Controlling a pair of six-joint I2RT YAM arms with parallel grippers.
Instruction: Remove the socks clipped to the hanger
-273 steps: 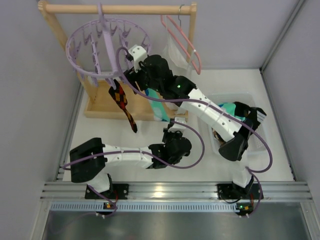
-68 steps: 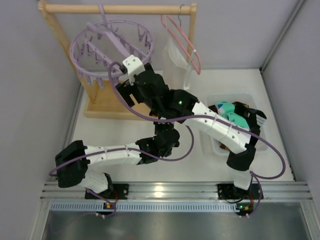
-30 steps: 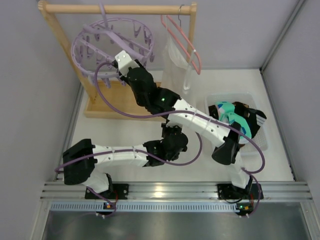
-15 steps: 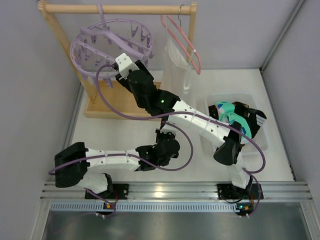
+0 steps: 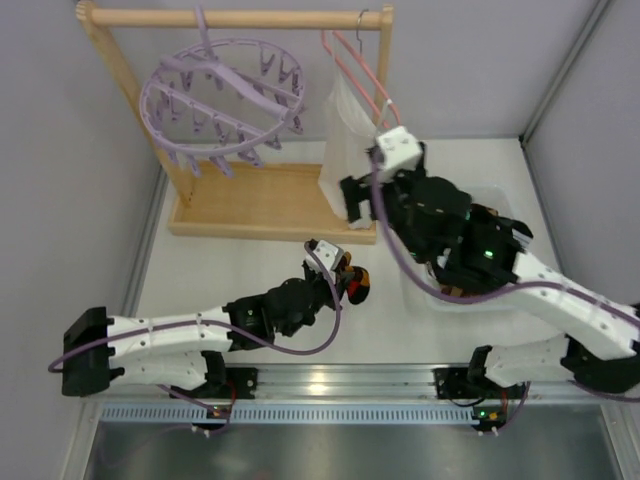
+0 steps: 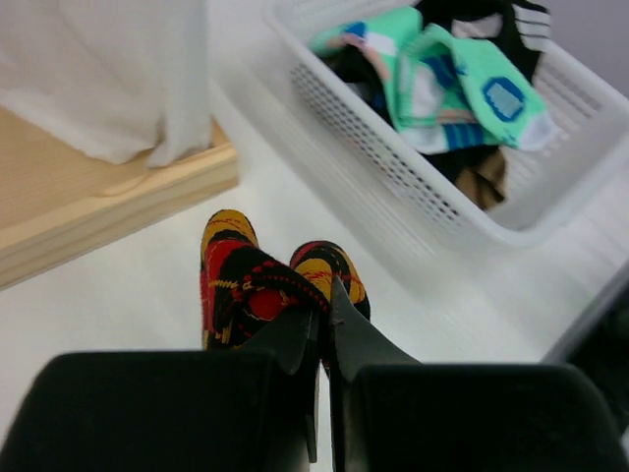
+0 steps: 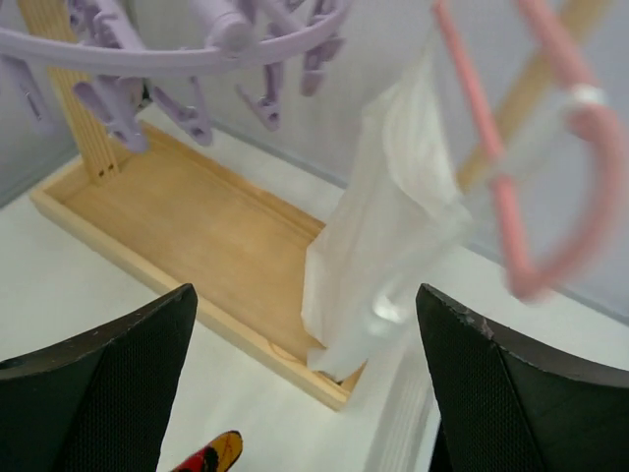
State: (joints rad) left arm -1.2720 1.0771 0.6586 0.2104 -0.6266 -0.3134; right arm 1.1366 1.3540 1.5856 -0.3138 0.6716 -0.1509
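Pinching the folded red-and-black sock (image 6: 246, 285), your left end effector (image 6: 319, 300) is clamped on it low over the bench (image 5: 250, 260). The basket (image 6: 393, 187) lies ahead and to its right, near, so I judge the drop to be a short swing that way. Your right end effector (image 7: 306, 295) hangs by the white garment (image 7: 383, 226), spread wide and empty. From above, the hanger (image 7: 118, 54) shows no sock; only the left wrist view shows teal socks (image 6: 462, 88) in the basket.
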